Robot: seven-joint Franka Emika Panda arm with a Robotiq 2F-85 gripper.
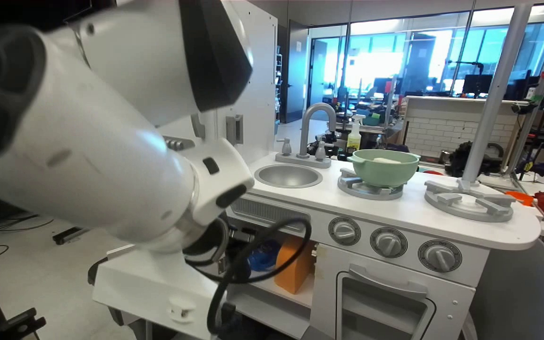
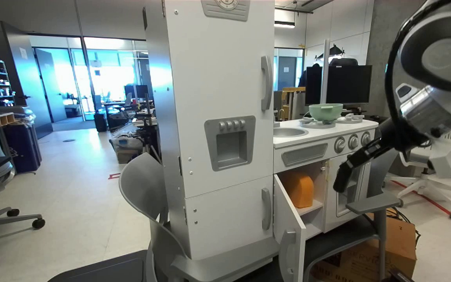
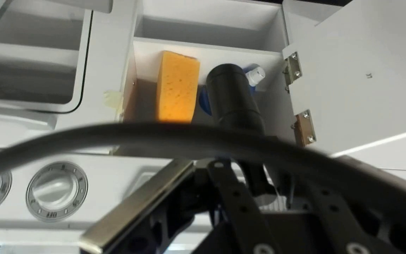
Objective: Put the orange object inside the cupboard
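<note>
The orange object (image 3: 178,86), a pitted, spongy block with a rounded top, stands on the shelf (image 3: 146,63) inside the cupboard (image 2: 319,186), ahead of and apart from the jaws. They are partly closed around a faintly ringed black cylinder (image 3: 233,93) jutting forward; a blurred cable (image 3: 136,135) hides the contact. Beyond it sits a half-hidden blue item (image 1: 261,255). In the wrist view, the flat white door (image 3: 358,84) hangs open on metal hinges (image 3: 305,128), right of the jaws.

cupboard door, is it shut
No, an exterior view shows the cupboard door swung open, with the orange object visible on the shelf inside.
</note>
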